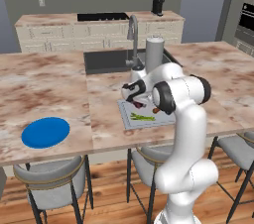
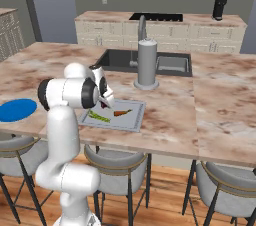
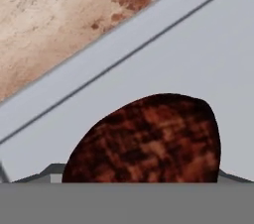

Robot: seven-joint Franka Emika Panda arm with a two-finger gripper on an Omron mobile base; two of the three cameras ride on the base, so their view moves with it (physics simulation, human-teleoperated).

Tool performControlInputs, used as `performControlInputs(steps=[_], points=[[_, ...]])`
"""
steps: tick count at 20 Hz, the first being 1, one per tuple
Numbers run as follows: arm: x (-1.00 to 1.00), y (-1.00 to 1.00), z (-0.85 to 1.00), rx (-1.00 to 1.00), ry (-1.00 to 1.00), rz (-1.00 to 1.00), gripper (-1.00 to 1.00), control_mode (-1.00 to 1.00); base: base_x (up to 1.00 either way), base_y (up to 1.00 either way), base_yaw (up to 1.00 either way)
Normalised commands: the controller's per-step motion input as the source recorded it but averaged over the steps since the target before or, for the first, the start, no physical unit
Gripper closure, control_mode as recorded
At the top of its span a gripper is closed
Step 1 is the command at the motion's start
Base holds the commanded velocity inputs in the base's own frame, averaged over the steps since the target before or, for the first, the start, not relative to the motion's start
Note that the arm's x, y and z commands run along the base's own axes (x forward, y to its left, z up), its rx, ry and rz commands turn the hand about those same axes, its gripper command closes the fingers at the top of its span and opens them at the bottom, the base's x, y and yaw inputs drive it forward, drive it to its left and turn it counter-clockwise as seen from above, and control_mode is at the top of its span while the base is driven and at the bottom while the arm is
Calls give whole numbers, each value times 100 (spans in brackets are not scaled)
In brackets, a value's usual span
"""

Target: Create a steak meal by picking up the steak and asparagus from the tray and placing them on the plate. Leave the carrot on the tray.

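End effector low over the tray, jaw spacing not readable, steak directly beneath on the tray floor, apparently positioned for grasping; asparagus and carrot beside; plate well apart on the table.

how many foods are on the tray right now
3 on the tray: steak right under the gripper, asparagus at the front, carrot beside it. None seems hidden.

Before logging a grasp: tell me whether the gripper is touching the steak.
Cannot tell. In the hand view the steak sits close on the tray, fingertips unseen; the right base view shows the gripper reaching down at the steak, but not whether they touch.
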Motion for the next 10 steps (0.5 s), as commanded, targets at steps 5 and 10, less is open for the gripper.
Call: performControlInputs(steps=[5,10], points=[[-58,27,94,8,-11,17,100,-100,0,0,0],[-66,74,61,6,0,17,100,-100,0,0,0]])
